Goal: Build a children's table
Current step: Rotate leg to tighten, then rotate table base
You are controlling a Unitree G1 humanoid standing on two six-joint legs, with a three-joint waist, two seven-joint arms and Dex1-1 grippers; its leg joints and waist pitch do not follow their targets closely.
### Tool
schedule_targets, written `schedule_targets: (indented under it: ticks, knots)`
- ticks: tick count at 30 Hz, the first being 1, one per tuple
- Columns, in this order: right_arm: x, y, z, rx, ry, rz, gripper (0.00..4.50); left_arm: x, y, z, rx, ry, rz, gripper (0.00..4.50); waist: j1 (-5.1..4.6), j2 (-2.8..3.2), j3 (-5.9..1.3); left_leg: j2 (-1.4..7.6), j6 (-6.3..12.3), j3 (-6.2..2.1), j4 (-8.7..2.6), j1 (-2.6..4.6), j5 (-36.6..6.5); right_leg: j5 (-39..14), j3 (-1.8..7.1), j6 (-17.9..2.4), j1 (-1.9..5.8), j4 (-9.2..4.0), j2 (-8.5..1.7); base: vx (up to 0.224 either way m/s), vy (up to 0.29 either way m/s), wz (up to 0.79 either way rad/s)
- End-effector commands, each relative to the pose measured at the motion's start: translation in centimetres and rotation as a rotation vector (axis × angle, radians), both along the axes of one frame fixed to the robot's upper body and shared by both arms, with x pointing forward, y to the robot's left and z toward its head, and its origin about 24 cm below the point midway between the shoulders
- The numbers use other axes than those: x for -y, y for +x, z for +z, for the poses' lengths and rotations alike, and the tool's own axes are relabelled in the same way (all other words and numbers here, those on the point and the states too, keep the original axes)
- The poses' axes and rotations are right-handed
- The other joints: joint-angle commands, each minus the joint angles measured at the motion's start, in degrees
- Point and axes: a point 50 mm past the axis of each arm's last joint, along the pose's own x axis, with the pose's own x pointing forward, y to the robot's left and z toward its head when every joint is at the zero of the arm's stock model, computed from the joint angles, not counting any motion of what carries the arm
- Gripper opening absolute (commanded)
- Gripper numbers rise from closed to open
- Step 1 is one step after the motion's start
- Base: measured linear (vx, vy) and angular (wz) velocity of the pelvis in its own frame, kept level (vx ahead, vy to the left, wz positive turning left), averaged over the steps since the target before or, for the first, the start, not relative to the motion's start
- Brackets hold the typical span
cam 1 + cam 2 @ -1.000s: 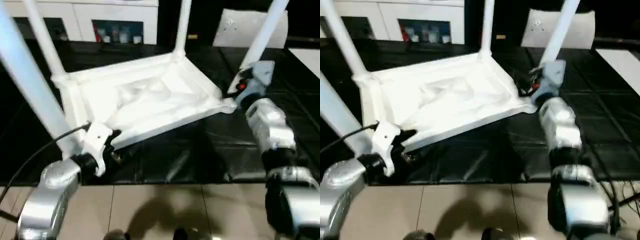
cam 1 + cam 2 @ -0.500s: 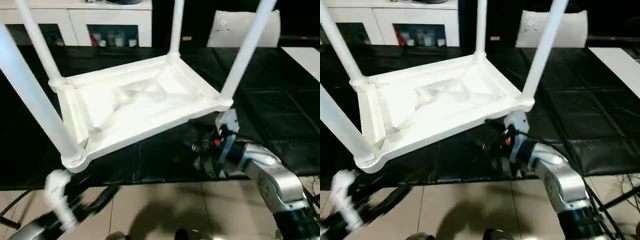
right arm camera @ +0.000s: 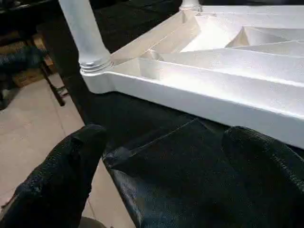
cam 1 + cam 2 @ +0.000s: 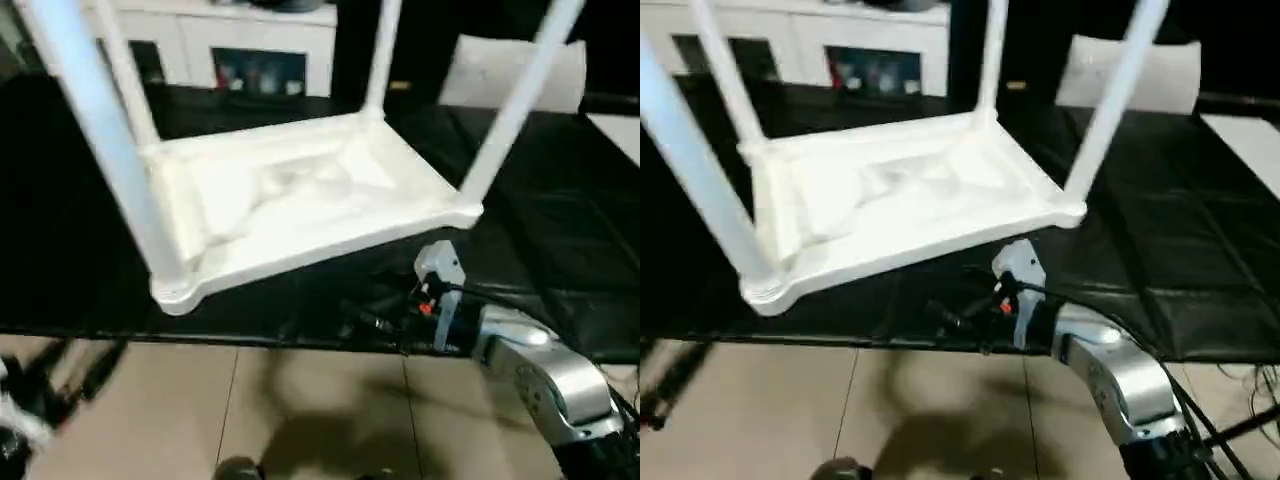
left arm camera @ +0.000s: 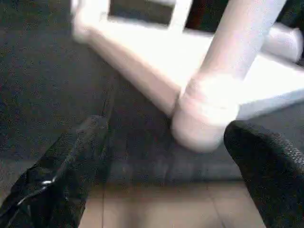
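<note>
Both grippers stand wide apart and hold nothing: the right gripper point(image 3: 156, 175) shows its two black fingers point(image 3: 57, 180) spread at the bottom corners of its wrist view, and the left gripper point(image 5: 161, 180) likewise, with a finger at each lower corner. In the head views the right arm point(image 4: 540, 370) reaches in from lower right, its gripper over the near edge of the black mat point(image 4: 560, 240); the left gripper is a blur at the lower left edge. The children's table point(image 4: 290, 200) sits upside down in the middle of the frame, its ribbed underside facing up, and all four legs point(image 4: 90, 130) rise from the corner sockets, so the build looks essentially complete. The near-left socket point(image 5: 204, 118) fills the centre of the left wrist view, between that gripper's fingers but apart from them. If the step in hand is to check seating or turn the table over, a grip low on a leg, close to the socket, would likely give the best control. The tabletop's near edge sits close to the mat's front edge, so there is little margin there; open tiled floor point(image 4: 300, 410) lies in the lower frame, while a white cabinet point(image 4: 250, 40) and a flat white panel point(image 4: 510, 75) bound the upper frame.
</note>
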Motion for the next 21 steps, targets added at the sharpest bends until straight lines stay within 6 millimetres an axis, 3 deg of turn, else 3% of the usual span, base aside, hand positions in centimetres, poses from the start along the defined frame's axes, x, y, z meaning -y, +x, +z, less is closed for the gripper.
schedule_targets:
  ticks: [1, 3, 4, 7, 8, 9, 10, 14, 17, 19, 21]
  knots:
    - [0.5, 0.1, 0.0, 0.005, -0.029, -0.028, 4.50, 1.4, 1.5, 1.8, 0.056, 0.008, -0.056, 4.45, -0.66, 1.12, -1.82, 2.66, -1.08, -0.99, -5.61, 0.80, -25.8, -31.8, 3.21, -5.5, 0.21, -7.31, -5.13, 0.000, 0.000, 0.00]
    - [0.6, 0.2, -0.1, 0.007, -0.040, -0.041, 4.50, 2.3, 2.9, 3.4, 0.118, 0.014, -0.074, 4.45, -0.84, 1.25, -2.06, 2.60, -1.35, -1.22, -5.71, 0.60, -25.3, -34.1, 3.06, -3.6, 0.48, -7.67, -5.33, 0.000, 0.000, 0.00]
    - [0.6, 0.2, -0.1, 0.007, -0.041, -0.043, 4.50, 2.6, 3.2, 3.8, 0.132, 0.016, -0.080, 4.45, -0.96, 1.18, -2.58, 2.76, -1.28, -1.34, -6.05, -0.04, -22.8, -30.1, 3.06, -3.8, 1.12, -7.08, -5.11, 0.000, 0.000, 0.00]
    - [0.5, 0.1, -0.2, 0.005, -0.043, -0.045, 4.50, 3.1, 3.9, 4.5, 0.149, 0.024, -0.093, 4.45, -1.50, 0.96, -2.80, 2.72, -0.80, -1.07, -6.28, -0.66, -19.7, -23.1, 3.06, -5.1, 1.42, -6.41, -4.68, 0.000, 0.000, 0.00]
    - [0.5, 0.1, -0.2, 0.005, -0.043, -0.045, 4.50, 3.1, 4.1, 4.6, 0.150, 0.027, -0.093, 4.45, -1.60, 0.98, -2.89, 2.66, -0.81, -0.97, -6.14, -0.52, -19.7, -22.8, 3.11, -5.2, 1.32, -6.48, -4.71, 0.000, 0.000, 0.00]
    - [0.4, 0.0, -0.3, 0.003, -0.044, -0.046, 4.50, 3.4, 4.5, 4.8, 0.153, 0.034, -0.103, 4.45, -2.07, 0.42, -3.11, 2.58, -0.63, -0.80, -5.94, -0.45, -19.1, -21.8, 3.31, -5.7, 1.27, -6.43, -4.70, 0.000, 0.000, 0.00]
    - [0.3, 0.0, -0.4, 0.002, -0.050, -0.045, 4.50, 3.6, 4.9, 4.9, 0.153, 0.037, -0.115, 4.45, -2.13, 0.67, -3.32, 2.55, -0.27, -0.66, -5.75, -0.37, -17.6, -20.0, 3.48, -6.4, 1.20, -6.22, -4.71, 0.000, 0.000, 0.00]
    - [0.1, 0.0, -1.1, -0.011, -0.084, -0.063, 4.50, 5.2, 5.8, 5.5, 0.150, 0.015, -0.203, 4.45, -2.24, 0.59, -3.73, 2.60, 0.25, -0.25, -5.36, -0.40, -14.7, -16.0, 3.67, -8.2, 1.14, -5.73, -4.57, 0.027, -0.009, 0.00]
    - [0.3, 0.5, -1.5, -0.011, -0.110, -0.120, 4.50, 6.7, 5.9, 5.6, 0.130, -0.016, -0.291, 4.45, -2.17, 0.56, -4.50, 2.69, 0.58, 0.20, -4.74, -0.58, -8.5, -7.4, 3.76, -10.7, 1.35, -4.59, -4.52, 0.068, -0.025, 0.00]
    - [0.4, 1.2, -1.9, -0.003, -0.132, -0.199, 4.50, 7.9, 6.0, 5.8, 0.113, -0.043, -0.364, 4.45, -2.00, 0.30, -5.52, 2.34, 2.26, 0.54, -3.80, -0.92, 1.8, 6.9, 3.64, -12.9, 1.61, -3.04, -3.96, 0.067, -0.010, 0.01]
    - [0.6, 2.0, -2.4, -0.002, -0.163, -0.304, 4.50, 9.4, 5.9, 5.9, 0.085, -0.082, -0.459, 4.45, -1.93, 0.17, -5.45, 2.09, 3.55, 0.82, -3.67, -1.02, 3.3, 10.5, 3.50, -14.2, 1.41, -2.89, -3.58, 0.062, -0.002, 0.01]
